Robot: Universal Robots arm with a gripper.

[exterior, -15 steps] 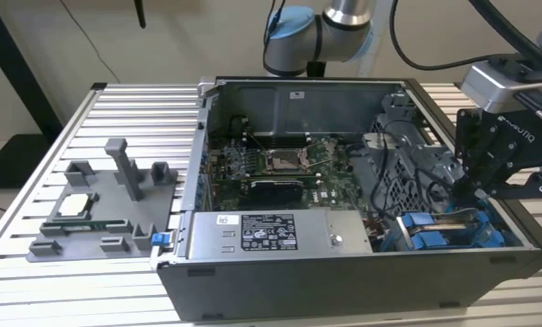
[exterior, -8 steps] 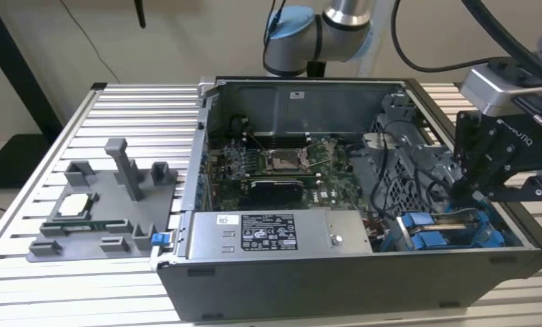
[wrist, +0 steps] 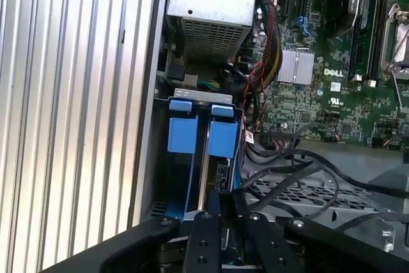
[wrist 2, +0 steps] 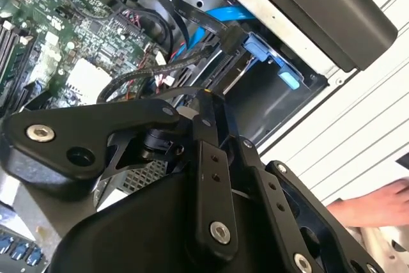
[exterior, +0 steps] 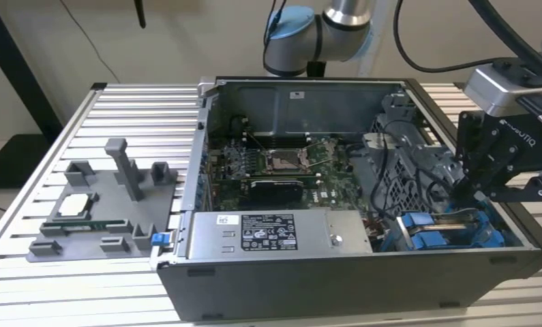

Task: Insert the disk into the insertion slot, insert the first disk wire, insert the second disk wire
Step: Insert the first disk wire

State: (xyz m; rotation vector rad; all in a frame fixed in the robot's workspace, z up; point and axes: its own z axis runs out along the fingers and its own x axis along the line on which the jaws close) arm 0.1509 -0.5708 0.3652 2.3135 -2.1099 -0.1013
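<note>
Disk [wrist: 222, 137] sits in the insertion slot [wrist: 148, 177], gripper [wrist: 228, 202] (clamped or apart, cannot tell) close over it.

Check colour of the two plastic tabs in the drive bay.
Bright blue. The tabs show best in the first wrist view.

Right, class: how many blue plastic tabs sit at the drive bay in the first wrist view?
2, side by side: one blue tab by the case wall, the other nearer the motherboard. More may be hidden deeper inside.
</note>
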